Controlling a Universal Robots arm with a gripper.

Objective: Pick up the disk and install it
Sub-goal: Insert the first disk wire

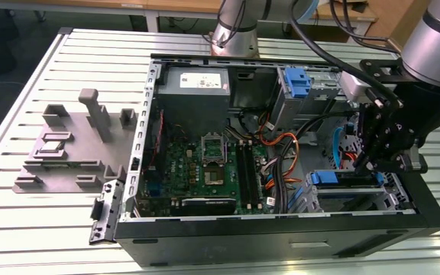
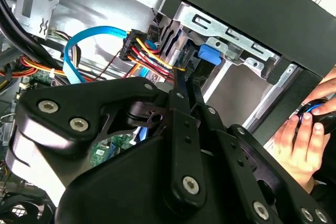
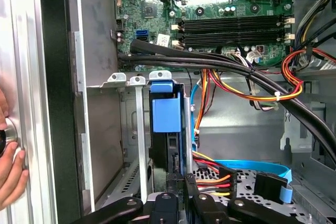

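The disk (image 1: 333, 179), in its blue carrier, stands on edge inside the lower drive bay at the front corner of the open computer case (image 1: 281, 229), on the exterior view's right. In the first wrist view the disk's (image 3: 168, 109) blue end faces the motherboard and its dark body runs back to my gripper (image 3: 179, 181). My gripper (image 1: 366, 167) reaches down into the bay at the disk's rear end, fingers drawn close together against it. In the second wrist view the thin fingers (image 2: 185, 85) meet just short of the carrier's blue tab (image 2: 209, 54).
Bundled power and data cables (image 3: 236, 85) cross right beside the bay. The motherboard (image 1: 204, 166), grey power supply (image 1: 193, 86) and an upper bay with a blue bracket (image 1: 298, 83) share the case. A person's hand (image 2: 302, 140) rests outside the case wall. A grey fixture (image 1: 75, 143) lies on the table.
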